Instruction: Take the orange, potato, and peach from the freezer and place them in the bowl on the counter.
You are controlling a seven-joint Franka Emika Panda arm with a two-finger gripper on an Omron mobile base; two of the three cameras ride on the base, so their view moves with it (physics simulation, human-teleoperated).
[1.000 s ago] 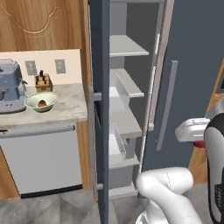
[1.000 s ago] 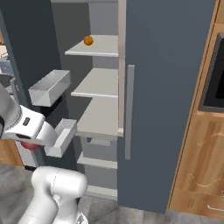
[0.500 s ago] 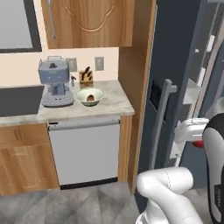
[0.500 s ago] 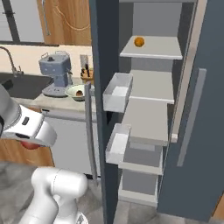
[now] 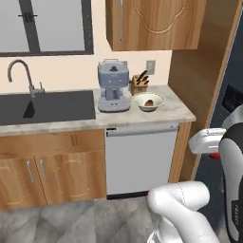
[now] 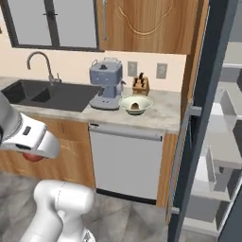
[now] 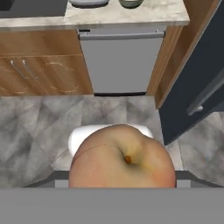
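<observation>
- The dark, rectangular sink basin [image 5: 52, 107] sits sunk into the pale stone counter [image 5: 175, 112] at the far left.
- Right of the grey-blue coffee machine [image 5: 113, 85], the wide, pale green-white bowl [image 5: 148, 101] holds a dull brown potato [image 5: 149, 103], partly hidden by the rim.
- The round, red-pink peach [image 7: 122, 162] sits clamped in the two-finger gripper [image 7: 122, 183], its stem dimple facing the hand camera; the jaws stand partly apart around it, mostly hidden behind the fruit.
- In the base views, just a red sliver of the peach peeks beneath the white hand.
- At the far right, the tall, dark grey-blue freezer [image 6: 208, 118] stands open, its light grey shelves cut off by the frame edge.
</observation>
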